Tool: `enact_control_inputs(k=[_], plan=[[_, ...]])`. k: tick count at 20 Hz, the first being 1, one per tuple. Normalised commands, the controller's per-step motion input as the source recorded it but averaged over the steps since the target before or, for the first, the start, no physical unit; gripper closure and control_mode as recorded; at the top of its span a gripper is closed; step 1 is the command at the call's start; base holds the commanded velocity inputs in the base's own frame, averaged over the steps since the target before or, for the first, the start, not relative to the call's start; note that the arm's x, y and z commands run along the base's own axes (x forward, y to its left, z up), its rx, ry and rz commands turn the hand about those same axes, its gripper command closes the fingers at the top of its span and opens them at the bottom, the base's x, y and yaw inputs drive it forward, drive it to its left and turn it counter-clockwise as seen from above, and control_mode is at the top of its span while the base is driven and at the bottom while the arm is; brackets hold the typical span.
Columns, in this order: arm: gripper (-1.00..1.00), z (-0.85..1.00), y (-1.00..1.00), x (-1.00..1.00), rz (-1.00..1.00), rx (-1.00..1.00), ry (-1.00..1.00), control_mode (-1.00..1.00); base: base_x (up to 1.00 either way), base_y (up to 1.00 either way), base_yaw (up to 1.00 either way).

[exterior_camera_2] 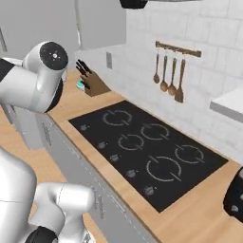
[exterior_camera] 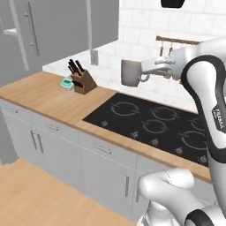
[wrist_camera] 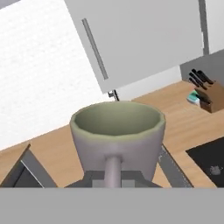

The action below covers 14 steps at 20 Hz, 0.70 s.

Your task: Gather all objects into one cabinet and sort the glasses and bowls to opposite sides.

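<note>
The grey mug [exterior_camera: 130, 73] hangs in the air above the tabletop [exterior_camera: 48, 95], carried by the tool [exterior_camera: 154, 70], whose jaws are pressed together on the mug's handle. In the hand view the mug [wrist_camera: 117, 131] sits right in front of the tool, mouth open toward the camera, handle stem running back toward the tool.

It looks stiff, thick-walled and fairly light; glazed ware like this is probably slick and would chip if dropped. Held by the handle alone, the body hangs off to one side of the tool and could swing or twist on a quick turn, so slow moves seem wise.

Below the tool lies the black cooktop [exterior_camera: 154, 126]; beyond the mug stands a knife block [exterior_camera: 81, 79]. The fingertips themselves are hidden behind the handle. Neither the target cabinet nor the other tableware can be made out, and the mug's underside is hidden.
</note>
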Motion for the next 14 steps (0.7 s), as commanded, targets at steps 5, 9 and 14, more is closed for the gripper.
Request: enact_control_inputs(k=[5, 9, 14], plan=[[1.0, 0.0, 0.0, 0.0, 0.0, 0.0, 0.0, 1.0, 0.24, 0.47, 0.59], [1.0, 0.0, 0.0, 0.0, 0.0, 0.0, 0.0, 1.0, 0.28, 0.47, 0.61], [1.0, 0.0, 0.0, 0.0, 0.0, 0.0, 0.0, 1.0, 0.3, 0.5, 0.58]])
